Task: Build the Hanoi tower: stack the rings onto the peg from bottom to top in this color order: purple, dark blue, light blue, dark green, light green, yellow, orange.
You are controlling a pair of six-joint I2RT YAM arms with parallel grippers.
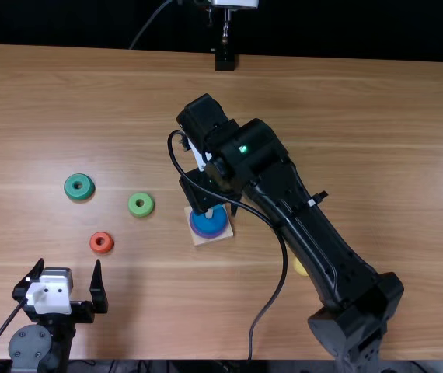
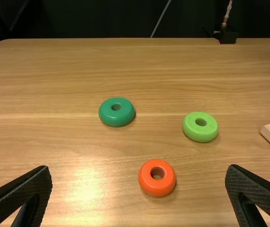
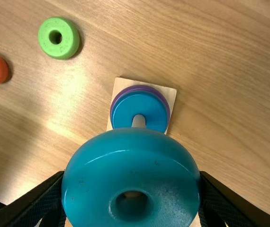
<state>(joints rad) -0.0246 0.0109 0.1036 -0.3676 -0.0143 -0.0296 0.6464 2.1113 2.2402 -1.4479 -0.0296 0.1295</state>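
Purple and blue were the colours already stacked on the wooden base (image 1: 197, 240), the purple ring (image 3: 165, 100) underneath and the blue ring (image 1: 209, 223) on top, with the tip of the peg (image 3: 139, 121) standing out above them. Close over the base hung the right gripper (image 1: 216, 203), its fingers parted by a ring's width and closed against both sides of a teal-blue ring (image 3: 130, 163), which was not on the peg. To the left of the base lay the light green ring (image 1: 141, 212), with the dark green ring (image 1: 72, 187) farther out that way and the orange ring (image 1: 102, 250) nearer the robot. Right of the base, the yellow ring (image 1: 300, 267) lay partly hidden by the right arm. Well left of the base and nearer the robot, the left gripper (image 1: 68, 268) had its fingers spread wide, holding nothing.
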